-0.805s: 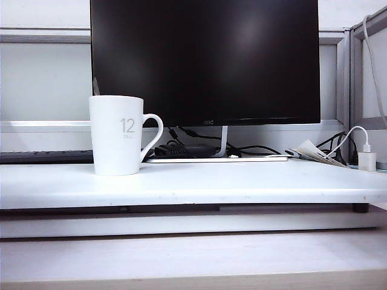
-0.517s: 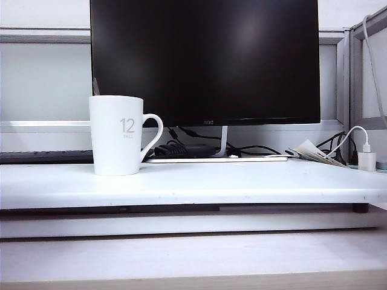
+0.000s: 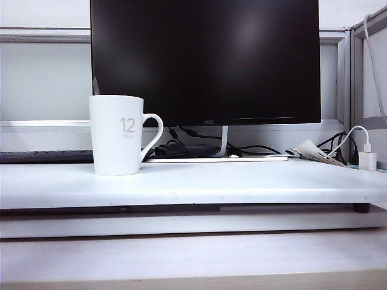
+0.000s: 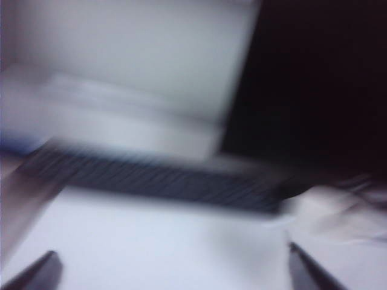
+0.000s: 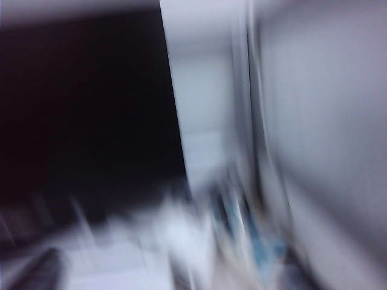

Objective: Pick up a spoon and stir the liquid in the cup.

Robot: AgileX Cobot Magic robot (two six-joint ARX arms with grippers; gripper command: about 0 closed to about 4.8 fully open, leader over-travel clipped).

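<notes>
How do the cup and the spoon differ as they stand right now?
The cup is broad, white and fully visible on the white desk; the spoon is thin and grey, only its handle tip showing. The cup stands upright; the spoon leans in it, poking above its rim. Neither pincer is near either one.

The exterior view sits low, about level with the white desk [image 3: 242, 184], and faces the black monitor [image 3: 205, 60] head-on from fairly near, the cup [image 3: 118, 136] standing before the monitor's lower left corner. The left wrist view, badly blurred, looks across the same desk toward the monitor's left edge [image 4: 314, 78] and what seems to be a keyboard [image 4: 157, 181] beside it. The right wrist view, also smeared, faces the monitor's right edge [image 5: 84, 96] and the wall past it, so all three views share the monitor.
</notes>
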